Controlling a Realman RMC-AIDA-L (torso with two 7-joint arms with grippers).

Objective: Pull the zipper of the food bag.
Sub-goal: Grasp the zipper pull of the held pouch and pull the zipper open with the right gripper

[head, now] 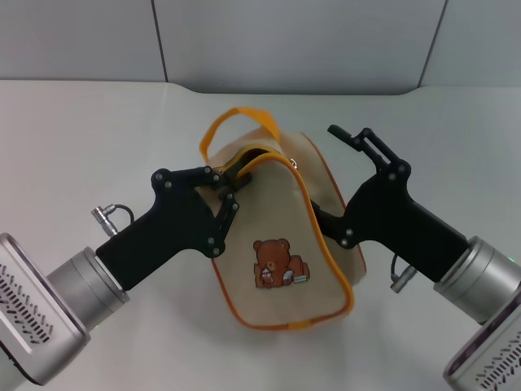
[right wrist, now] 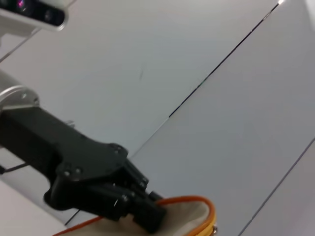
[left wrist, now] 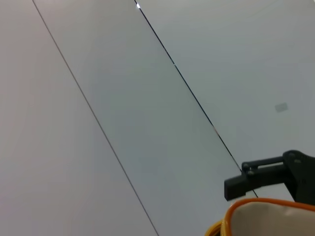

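Left tool [head: 230,184] is pinched shut at the top edge of the food bag [head: 285,244], its black fingertips meeting right where the zipper [head: 259,156] curves over the pouch's mouth. I judge it is closed on the bag's edge by the zipper, since the small silver tab itself shows farther along the zip line, toward the right tool. The right wrist view shows the same tool [right wrist: 142,209] pressed against the orange-piped rim [right wrist: 197,200] of the beige fabric.

Just beyond the left tool's tips the zip line looks partly parted: a dark gap runs between two yellow-orange edges, which suggests the pull is somewhere along its run and not at either end. Behind that, farther from the robot, the loop handle [head: 236,118] arches up clear of both tools.

On the opposite side of the bag, the right tool [head: 342,183] brackets the pouch's far flank. One finger [head: 366,147] stands up free in the air beyond the bag, the other lies low against the fabric, so it appears spread wide, not clamped (more a brace than a grip). That placement makes sense: something must keep the light pouch from sliding along the tabletop [head: 81,138] when the zipper is tugged. The left wrist view catches that raised finger [left wrist: 256,179] just past the bag's rim [left wrist: 266,204].

The bear print [head: 275,262] faces the robot, between the two arms.
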